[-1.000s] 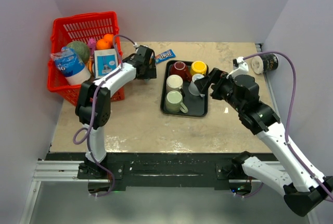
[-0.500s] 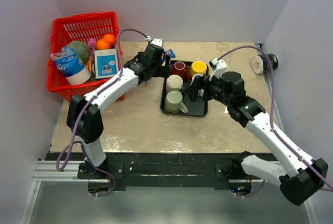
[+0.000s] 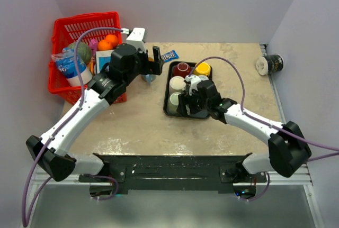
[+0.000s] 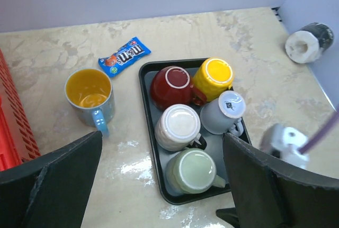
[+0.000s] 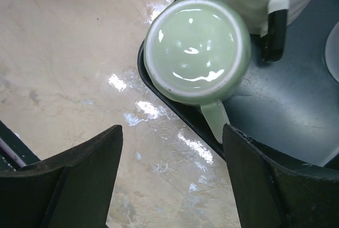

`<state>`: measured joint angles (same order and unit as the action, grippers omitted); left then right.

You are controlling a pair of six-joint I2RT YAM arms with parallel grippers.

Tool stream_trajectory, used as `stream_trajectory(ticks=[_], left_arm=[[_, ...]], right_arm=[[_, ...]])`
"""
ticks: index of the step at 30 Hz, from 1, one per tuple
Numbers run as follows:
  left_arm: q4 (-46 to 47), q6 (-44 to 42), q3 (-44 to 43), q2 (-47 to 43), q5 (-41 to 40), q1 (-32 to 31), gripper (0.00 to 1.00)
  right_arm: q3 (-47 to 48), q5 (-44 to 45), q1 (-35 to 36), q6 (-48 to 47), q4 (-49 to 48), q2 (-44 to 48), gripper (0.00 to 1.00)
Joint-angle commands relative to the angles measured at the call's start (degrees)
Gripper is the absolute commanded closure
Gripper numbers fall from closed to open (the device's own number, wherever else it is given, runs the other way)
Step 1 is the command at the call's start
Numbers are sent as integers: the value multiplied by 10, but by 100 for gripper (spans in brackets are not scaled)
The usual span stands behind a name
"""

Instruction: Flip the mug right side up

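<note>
mugs, five of them, sit bottom-up on a black rectangular tray (image 4: 145, 88) near the middle of the beige stone-look table (image 4: 254, 43). the pale green ceramic mug (image 5: 197, 48) is in the tray's near left corner, upside down. the right gripper (image 5: 172, 130) hovers just over it, jaws spread wide, touching nothing. the left gripper (image 4: 161, 138) hangs high by the tray's far left corner, jaws also spread and empty. an upright grey mug with a yellow inside (image 4: 89, 93) stands left of the tray.
</note>
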<state>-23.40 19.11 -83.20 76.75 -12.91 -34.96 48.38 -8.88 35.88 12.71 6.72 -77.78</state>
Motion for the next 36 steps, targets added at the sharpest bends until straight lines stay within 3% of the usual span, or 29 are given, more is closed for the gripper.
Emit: stream_trajectory(ticks=[1, 6, 12, 14, 21, 36], left_arm=[[41, -20, 42, -31, 62, 3, 1], [74, -22, 81, -66, 110, 6, 1], [74, -20, 91, -72, 124, 11, 1], [70, -20, 91, -73, 125, 13, 1], [68, -16, 99, -78, 126, 16, 1], [73, -12, 119, -85, 156, 19, 1]], right_arm=[[11, 26, 15, -33, -43, -24, 26], [37, 54, 33, -76, -4, -86, 44], [53, 106, 45, -87, 6, -116, 47], [63, 104, 45, -84, 21, -111, 46], [74, 98, 46, -76, 52, -53, 27], [116, 100, 46, -174, 57, -140, 22]])
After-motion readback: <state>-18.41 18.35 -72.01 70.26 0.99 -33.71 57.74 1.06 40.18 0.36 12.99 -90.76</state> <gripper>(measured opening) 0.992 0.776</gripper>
